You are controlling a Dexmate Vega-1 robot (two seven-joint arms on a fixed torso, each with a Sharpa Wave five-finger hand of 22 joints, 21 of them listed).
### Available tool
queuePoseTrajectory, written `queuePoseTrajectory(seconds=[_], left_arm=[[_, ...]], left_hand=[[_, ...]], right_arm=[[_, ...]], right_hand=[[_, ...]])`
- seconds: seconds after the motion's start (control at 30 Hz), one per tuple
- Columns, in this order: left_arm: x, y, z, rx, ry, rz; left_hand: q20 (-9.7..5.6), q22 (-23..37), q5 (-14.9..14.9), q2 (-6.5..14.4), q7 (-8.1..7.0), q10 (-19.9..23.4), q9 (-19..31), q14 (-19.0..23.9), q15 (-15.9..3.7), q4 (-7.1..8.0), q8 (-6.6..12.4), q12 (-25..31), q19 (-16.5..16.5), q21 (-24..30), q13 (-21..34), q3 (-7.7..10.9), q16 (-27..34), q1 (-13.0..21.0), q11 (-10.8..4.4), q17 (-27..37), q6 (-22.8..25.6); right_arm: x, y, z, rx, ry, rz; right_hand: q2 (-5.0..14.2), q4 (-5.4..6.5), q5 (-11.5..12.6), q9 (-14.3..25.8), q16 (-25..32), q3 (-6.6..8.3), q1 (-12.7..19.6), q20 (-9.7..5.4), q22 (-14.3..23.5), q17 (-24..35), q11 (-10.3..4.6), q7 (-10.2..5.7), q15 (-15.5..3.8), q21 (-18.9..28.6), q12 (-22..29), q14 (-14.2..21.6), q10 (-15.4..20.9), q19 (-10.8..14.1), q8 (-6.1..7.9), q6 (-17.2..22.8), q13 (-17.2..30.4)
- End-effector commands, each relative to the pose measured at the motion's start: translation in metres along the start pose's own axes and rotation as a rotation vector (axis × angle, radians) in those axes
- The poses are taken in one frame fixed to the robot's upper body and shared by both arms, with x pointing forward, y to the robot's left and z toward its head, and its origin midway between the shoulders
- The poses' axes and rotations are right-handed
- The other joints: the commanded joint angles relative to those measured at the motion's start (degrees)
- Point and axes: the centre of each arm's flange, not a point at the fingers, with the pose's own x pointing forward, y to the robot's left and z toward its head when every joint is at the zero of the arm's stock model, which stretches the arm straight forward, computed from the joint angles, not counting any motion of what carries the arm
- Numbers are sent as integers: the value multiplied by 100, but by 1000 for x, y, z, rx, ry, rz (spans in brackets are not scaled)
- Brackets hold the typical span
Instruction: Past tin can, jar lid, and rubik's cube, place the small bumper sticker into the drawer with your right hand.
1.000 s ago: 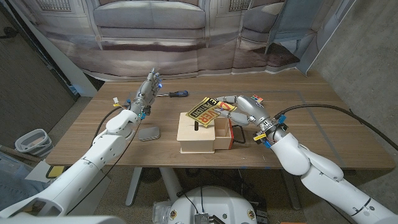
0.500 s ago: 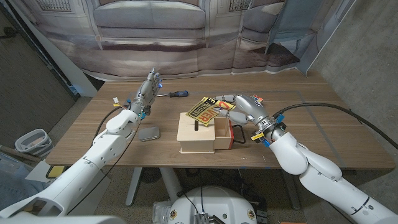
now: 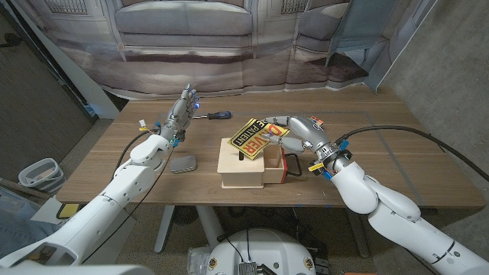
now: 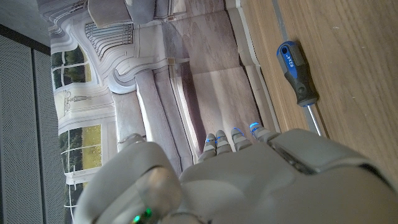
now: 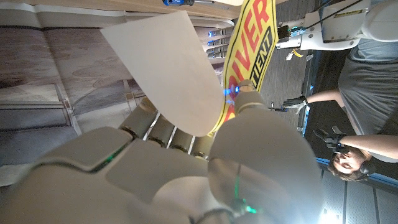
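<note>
1 edge of the sticker [image 3: 254,135] is pinched in the right hand [image 3: 300,134], hanging tilted over the wooden box and its open drawer [image 3: 273,166]. I'd tip the free end down into the drawer before letting go. Left hand [image 3: 179,116] holds nothing, fingers straight.

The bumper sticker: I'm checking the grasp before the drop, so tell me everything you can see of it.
The bumper sticker is a thin, stiff-looking rectangle, yellow and black with big lettering on its face and a plain white back. The right hand pinches one end, holding it tilted in the air over the wooden drawer box, above the open drawer. Nothing else touches it as far as can be seen.
</note>
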Motion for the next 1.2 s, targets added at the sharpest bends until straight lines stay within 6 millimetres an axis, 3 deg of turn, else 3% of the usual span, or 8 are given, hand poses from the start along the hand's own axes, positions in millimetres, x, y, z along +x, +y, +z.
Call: queuePoseTrajectory(seconds=[0.03, 0.43, 0.57, 1.2], left_arm=[[-1, 0, -2, -5, 2, 0], [-2, 1, -2, -8, -5, 7], [-3, 1, -2, -8, -6, 7], [-6, -2, -3, -6, 1, 6]], left_hand=[[28, 17, 36, 58, -21, -25, 17, -35, 25, -2, -3, 21, -33, -1, -2, -30, 31, 18, -9, 5, -11], [25, 17, 37, 63, -21, -28, 17, -41, 28, -2, -2, 21, -35, -1, -2, -43, 30, 22, -20, 5, -9], [26, 18, 37, 64, -25, -28, 17, -39, 31, -2, -4, 21, -35, 0, -2, -47, 30, 23, -25, 5, -13], [25, 18, 37, 73, -28, -30, 17, -42, 34, -3, 0, 20, -37, 1, -2, -68, 30, 29, -17, 5, -4]], right_arm=[[0, 0, -1, 6, 9, 35], [2, -1, 0, 4, 21, 64], [5, 0, -1, -7, 34, 84], [6, 8, -8, -48, 65, 123]], right_hand=[[-57, 30, 69, 17, -30, -80, -144, -270, 1, 4, 2, 17, -267, -27, -9, -89, -71, -59, -1, -77, 26], [-211, 122, 121, 16, -48, -243, -430, -192, -7, 0, 16, 22, -190, -100, -19, -283, -249, -167, -14, -263, 30], [-241, 153, 158, 16, -63, -291, -522, -144, -10, -4, 55, 10, -86, -134, -27, -416, -362, -215, -19, -379, 30], [-307, 169, 267, 12, -74, -375, -641, 32, -18, -22, 9, -19, 179, -231, -45, -721, -713, -389, -16, -643, 27]])
